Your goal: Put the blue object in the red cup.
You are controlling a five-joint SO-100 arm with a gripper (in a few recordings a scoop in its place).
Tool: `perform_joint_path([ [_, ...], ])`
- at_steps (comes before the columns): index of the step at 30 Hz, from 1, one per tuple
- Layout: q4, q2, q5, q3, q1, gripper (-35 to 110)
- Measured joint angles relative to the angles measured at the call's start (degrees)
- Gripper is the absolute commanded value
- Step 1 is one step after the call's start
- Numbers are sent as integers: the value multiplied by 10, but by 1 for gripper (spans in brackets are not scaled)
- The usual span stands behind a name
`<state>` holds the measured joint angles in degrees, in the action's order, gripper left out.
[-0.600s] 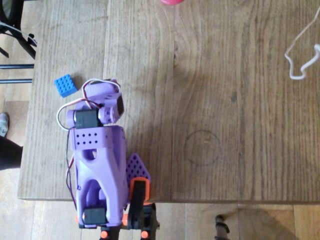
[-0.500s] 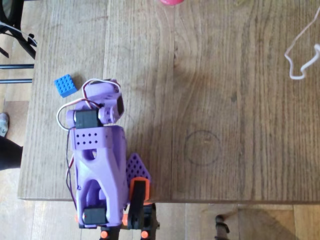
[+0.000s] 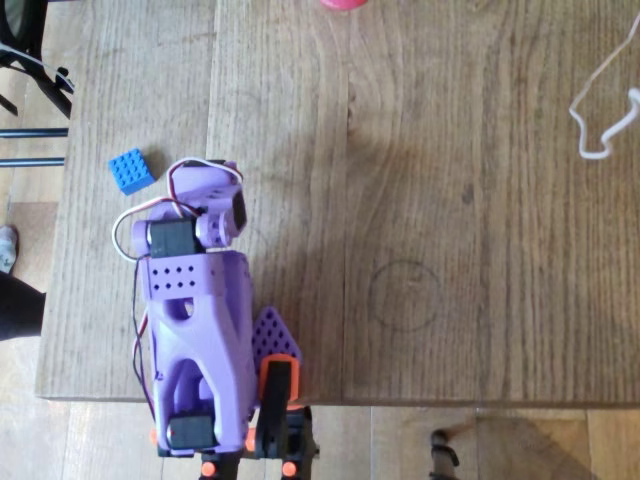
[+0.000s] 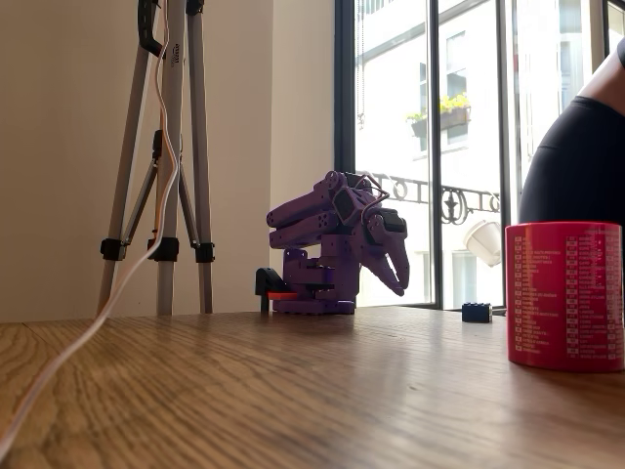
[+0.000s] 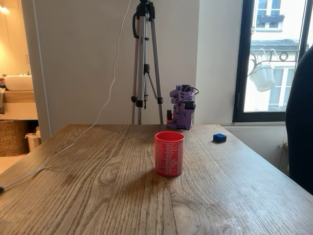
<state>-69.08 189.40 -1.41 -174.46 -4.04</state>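
The blue brick (image 3: 132, 170) lies flat on the table near its left edge in the overhead view, just up and left of the folded purple arm (image 3: 195, 300). It also shows as a small blue brick (image 5: 219, 137) and as a dark one (image 4: 477, 312) in the two fixed views. The red cup (image 5: 169, 153) stands upright mid-table, far from the arm; the overhead view shows the cup (image 3: 343, 4) as a sliver at the top edge. My gripper (image 4: 399, 285) hangs pointing down in front of the arm's base, above the table, jaws together and holding nothing.
A white cable (image 3: 600, 110) lies on the table's right side in the overhead view. A tripod (image 5: 145, 63) stands behind the table beside the arm's base. A person's dark clothing (image 5: 301, 122) is at the right edge.
The arm's wrist has turned very slightly. The brick and cup have not moved.
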Motion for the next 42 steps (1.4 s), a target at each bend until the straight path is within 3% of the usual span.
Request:
perform_joint_path([
  [14, 17, -50, 57, 11, 2, 1],
  [22, -5, -311, 50, 237, -60, 1],
  [29, -112, -679, -2, 546, -152, 1],
  [42, -105, -987, -198, 724, -286, 1],
])
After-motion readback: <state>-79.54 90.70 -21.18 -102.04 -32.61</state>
